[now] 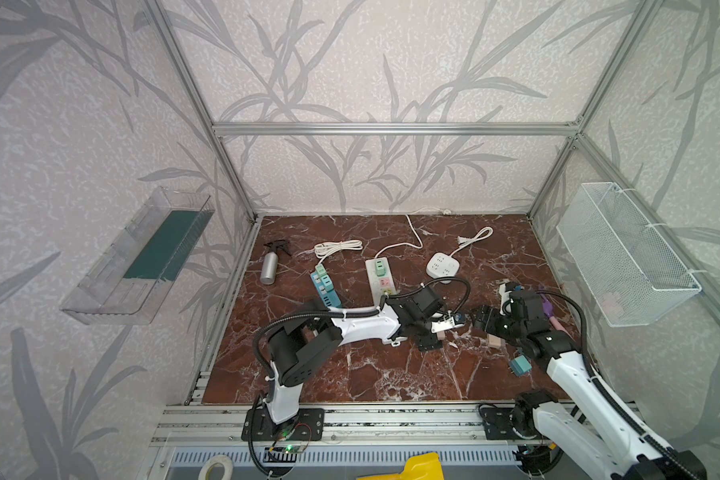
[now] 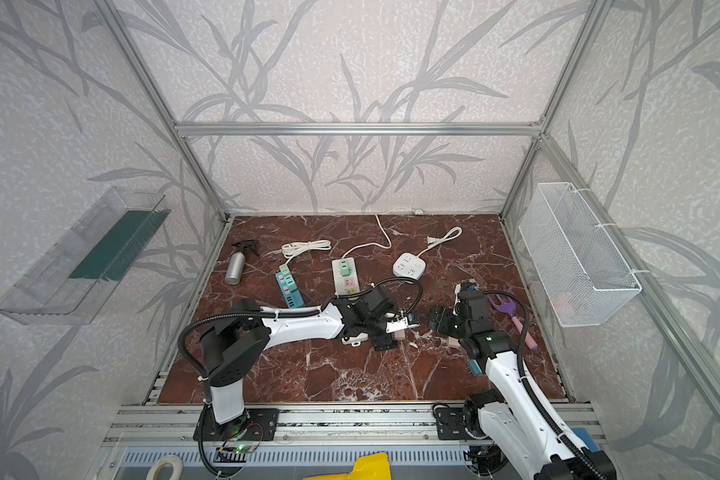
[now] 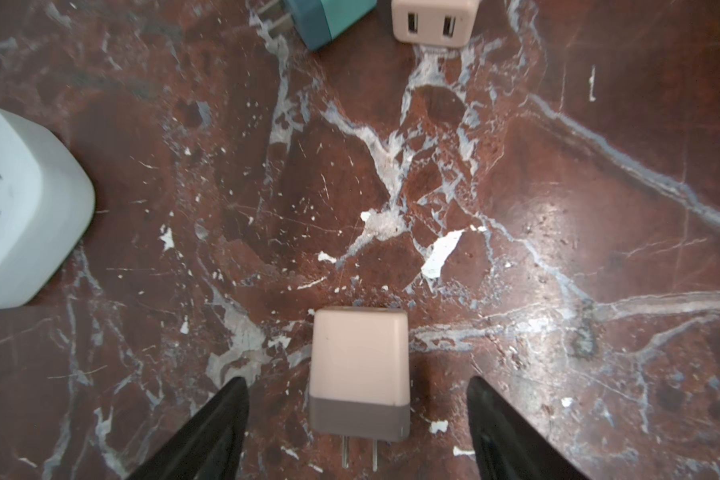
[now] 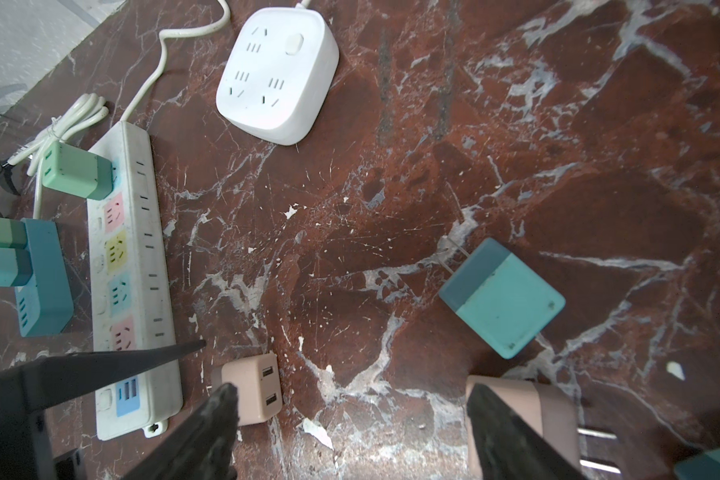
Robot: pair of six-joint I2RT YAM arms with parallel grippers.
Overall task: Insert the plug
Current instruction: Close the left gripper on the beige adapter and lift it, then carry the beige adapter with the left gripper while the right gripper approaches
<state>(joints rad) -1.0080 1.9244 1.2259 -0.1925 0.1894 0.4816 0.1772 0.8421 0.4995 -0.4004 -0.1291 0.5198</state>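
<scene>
A beige plug (image 3: 360, 365) with a grey base and two prongs lies flat on the marble between the fingers of my left gripper (image 3: 358, 415), which is open with a gap on each side. In both top views that gripper (image 1: 435, 337) (image 2: 393, 337) is low at mid-table. My right gripper (image 4: 352, 415) (image 1: 485, 322) is open over bare marble. A second beige plug (image 4: 553, 409) lies partly behind one of its fingers, and a teal plug (image 4: 501, 297) lies beyond. The long white power strip (image 4: 129, 270) and the square white socket block (image 4: 277, 70) lie farther off.
A blue power strip (image 1: 325, 289) carries several plugs, and a green plug (image 4: 75, 170) sits in the long strip. A spray bottle (image 1: 269, 266) lies at the back left. A purple fork (image 2: 512, 316) lies by the right arm. A wire basket (image 1: 628, 253) hangs on the right wall.
</scene>
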